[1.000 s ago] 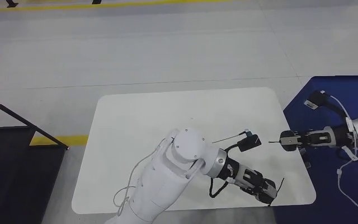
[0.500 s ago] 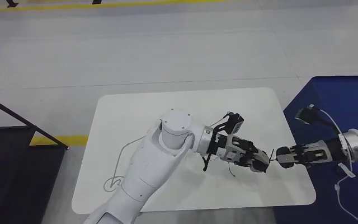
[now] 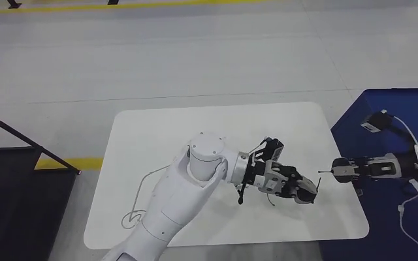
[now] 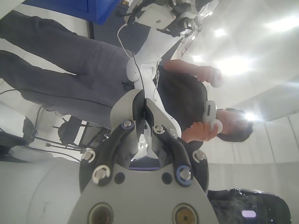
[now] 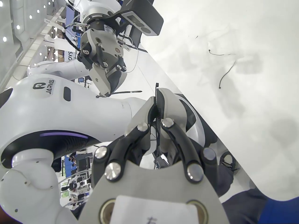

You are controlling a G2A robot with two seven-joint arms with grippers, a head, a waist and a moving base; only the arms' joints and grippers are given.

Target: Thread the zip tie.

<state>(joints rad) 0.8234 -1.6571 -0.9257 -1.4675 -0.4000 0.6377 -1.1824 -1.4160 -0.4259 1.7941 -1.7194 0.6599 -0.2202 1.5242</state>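
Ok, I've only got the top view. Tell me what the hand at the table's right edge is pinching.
Observer: That is the right hand. It is shut on a black zip tie, and the tie's square head pokes out just past the fingertips.
Operator: Now give me the other hand, and say whether anything is through that head.
Observer: The left hand is shut on a thin black strap. The strap's free end points towards the head but stops short of it, with a gap between them, so nothing is threaded.
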